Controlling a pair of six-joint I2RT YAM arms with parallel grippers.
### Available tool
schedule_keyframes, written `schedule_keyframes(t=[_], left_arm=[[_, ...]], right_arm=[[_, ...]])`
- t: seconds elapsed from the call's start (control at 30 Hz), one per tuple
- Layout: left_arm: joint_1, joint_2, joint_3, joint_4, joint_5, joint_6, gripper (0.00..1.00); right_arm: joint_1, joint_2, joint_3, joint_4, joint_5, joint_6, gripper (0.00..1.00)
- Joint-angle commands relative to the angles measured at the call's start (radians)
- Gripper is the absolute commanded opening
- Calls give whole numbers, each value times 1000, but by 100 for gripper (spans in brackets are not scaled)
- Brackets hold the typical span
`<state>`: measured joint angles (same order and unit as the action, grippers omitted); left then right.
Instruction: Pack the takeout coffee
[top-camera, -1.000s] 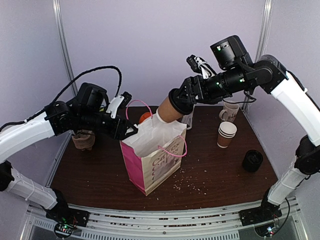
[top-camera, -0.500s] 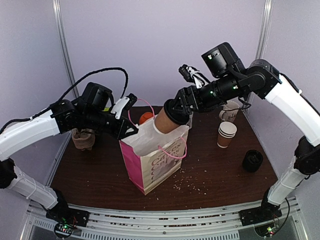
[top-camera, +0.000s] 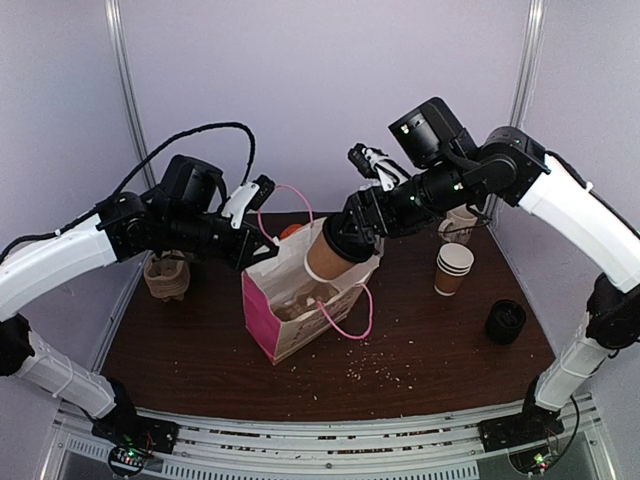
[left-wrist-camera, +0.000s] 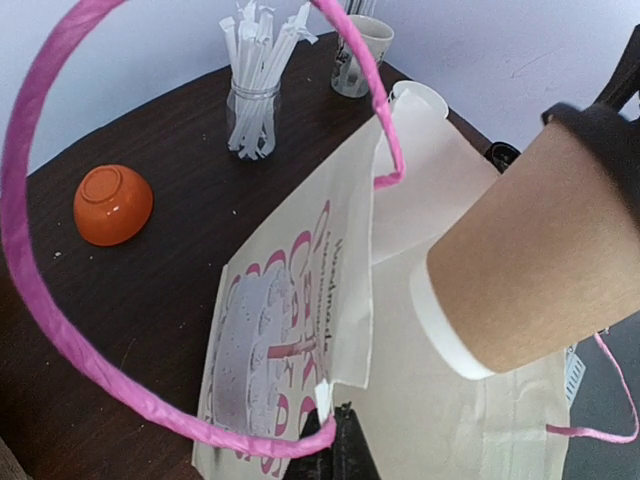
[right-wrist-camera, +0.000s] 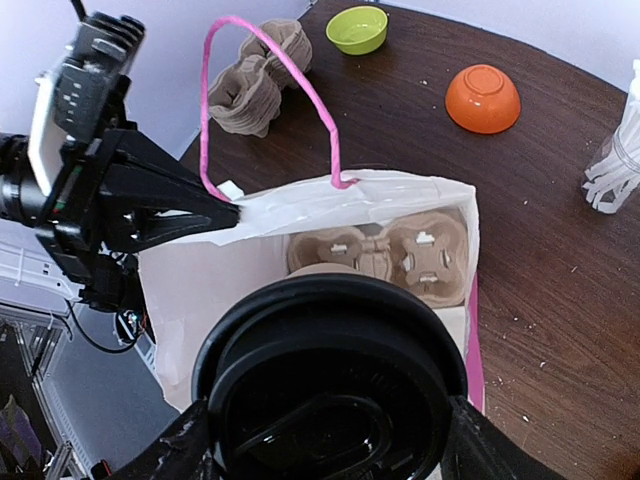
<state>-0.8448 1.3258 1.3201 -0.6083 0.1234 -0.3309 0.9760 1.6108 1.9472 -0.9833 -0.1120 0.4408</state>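
My right end effector is grasping the takeout coffee by its lid end. The cup leans over. Its bottom points down and away from my end effector, right at the open mouth of the bag. So the way to go is along the cup's own long line, down into the bag (a paper cup holder waits inside). My left end effector is clenched on the bag's rim and holds it open. A second ago it was not pinching yet, the bag stood straighter, and the cup was higher.
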Motion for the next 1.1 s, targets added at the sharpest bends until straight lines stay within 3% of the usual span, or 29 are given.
schedule_keyframes(t=[0.0,0.27,0.63,1.07], left_arm=[[-73,-10,53,27,-127,10,0],[-213,26,54,36,-343,-32,0],[-293,52,10,115,-378,-124,0],[-370,89,-58,211,-387,-136,0]], right_arm=[[15,-40,-74,61,49,3,55],[47,-134,-295,222,86,41,54],[105,-282,-579,330,193,62,54],[144,-339,-773,411,264,57,54]])
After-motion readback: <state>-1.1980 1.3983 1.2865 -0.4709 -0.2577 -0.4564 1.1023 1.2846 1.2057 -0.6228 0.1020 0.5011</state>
